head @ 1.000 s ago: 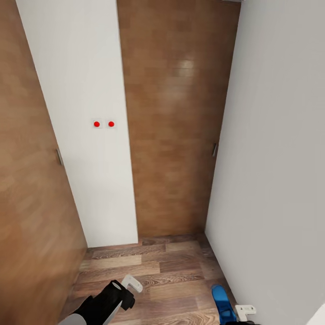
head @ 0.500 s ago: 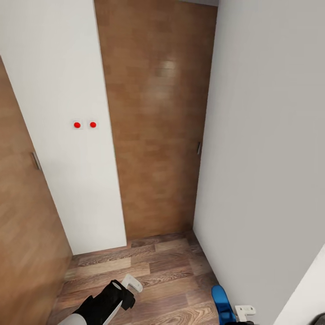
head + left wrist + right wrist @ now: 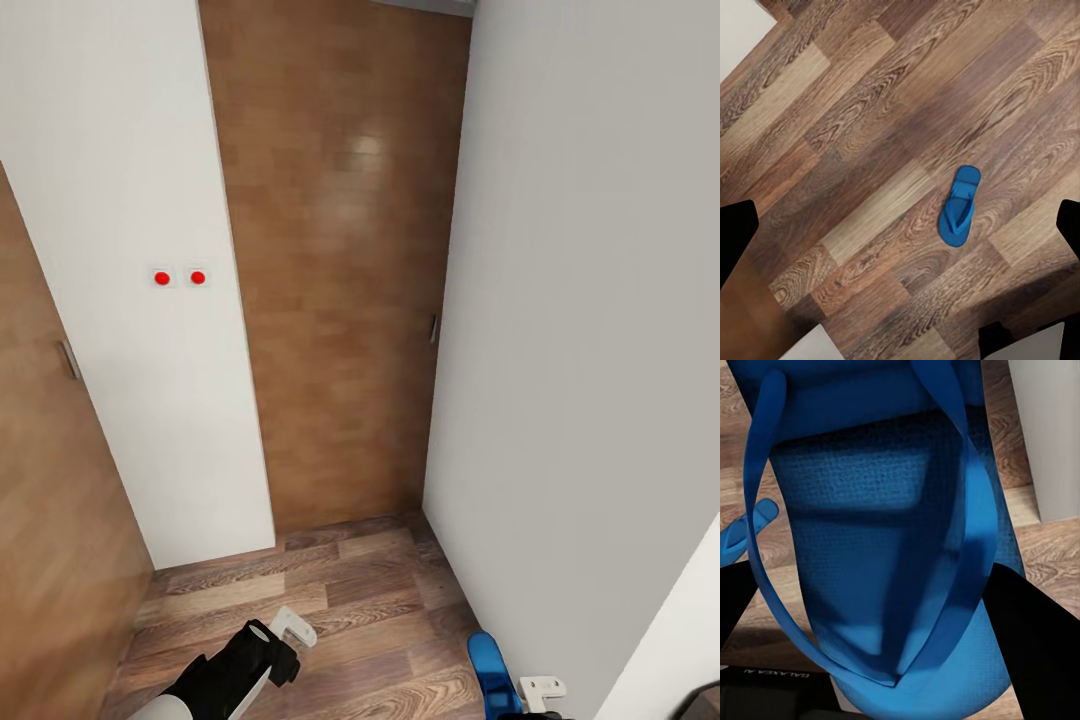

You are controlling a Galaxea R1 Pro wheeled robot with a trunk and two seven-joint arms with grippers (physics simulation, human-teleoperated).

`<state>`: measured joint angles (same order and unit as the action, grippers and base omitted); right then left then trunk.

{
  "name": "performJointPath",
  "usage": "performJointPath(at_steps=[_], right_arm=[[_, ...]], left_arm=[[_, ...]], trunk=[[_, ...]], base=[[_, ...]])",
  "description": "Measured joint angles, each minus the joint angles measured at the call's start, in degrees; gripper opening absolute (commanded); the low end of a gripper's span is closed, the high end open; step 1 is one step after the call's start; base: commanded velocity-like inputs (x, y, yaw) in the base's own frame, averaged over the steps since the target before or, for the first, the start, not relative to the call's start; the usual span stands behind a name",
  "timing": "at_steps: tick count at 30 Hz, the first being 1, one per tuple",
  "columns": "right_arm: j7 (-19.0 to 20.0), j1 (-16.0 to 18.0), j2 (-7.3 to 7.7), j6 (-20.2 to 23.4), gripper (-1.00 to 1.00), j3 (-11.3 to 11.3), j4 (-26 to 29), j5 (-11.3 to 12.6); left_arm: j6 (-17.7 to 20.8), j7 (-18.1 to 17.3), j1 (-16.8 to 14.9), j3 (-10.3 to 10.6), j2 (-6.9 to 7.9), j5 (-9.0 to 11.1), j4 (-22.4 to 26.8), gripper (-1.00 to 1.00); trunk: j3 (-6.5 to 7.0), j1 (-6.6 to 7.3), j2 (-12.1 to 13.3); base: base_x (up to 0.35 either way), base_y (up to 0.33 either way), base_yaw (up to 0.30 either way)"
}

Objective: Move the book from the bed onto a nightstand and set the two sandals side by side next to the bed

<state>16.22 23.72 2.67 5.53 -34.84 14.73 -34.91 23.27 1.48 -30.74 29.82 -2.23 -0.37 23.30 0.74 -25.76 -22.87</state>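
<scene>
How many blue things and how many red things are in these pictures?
Bright blue flip-flop sandals: 2, one carried and one lying on the wooden plank floor
Small red round dots on the white wall panel: 2
Total: 4

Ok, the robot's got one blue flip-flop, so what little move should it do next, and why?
Probably turn its base away from the wooden door. The right gripper has its jaws shut on one sandal, and it faces a corner of door and wall. The other sandal lies flat on the floor below the open left gripper.
</scene>
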Motion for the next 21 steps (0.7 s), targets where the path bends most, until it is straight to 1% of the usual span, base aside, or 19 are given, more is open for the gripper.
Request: performJointPath(at_steps=[3, 7, 12, 21], right_arm=[[0.03, 0.0, 0.0, 0.0, -1.0, 0.0, 0.0, -0.01], [0.04, 0.0, 0.0, 0.0, -1.0, 0.01, -0.01, 0.0], [0.05, 0.0, 0.0, 0.0, -1.0, 0.0, -0.04, -0.01], [0.05, -0.01, 0.0, -0.01, -1.0, 0.0, -0.03, -0.03]], left_arm=[[0.0, 0.02, 0.0, 0.0, 0.0, -0.02, -0.02, 1.0], [-0.01, 0.02, -0.01, 0.0, -0.01, -0.03, -0.05, 1.0], [-0.01, 0.03, -0.01, -0.01, -0.01, -0.04, -0.06, 1.0], [-0.31, 0.09, 0.06, 0.02, -0.01, -0.08, -0.1, 1.0]], trunk=[[0.0, 0.0, 0.0], [0.0, 0.0, 0.0], [0.04, 0.0, 0.0], [0.22, -0.01, 0.0]], base=[[0.0, 0.0, -0.051], [0.0, 0.0, -0.167], [-0.017, 0.012, -0.246], [-0.152, 0.116, -0.284]])
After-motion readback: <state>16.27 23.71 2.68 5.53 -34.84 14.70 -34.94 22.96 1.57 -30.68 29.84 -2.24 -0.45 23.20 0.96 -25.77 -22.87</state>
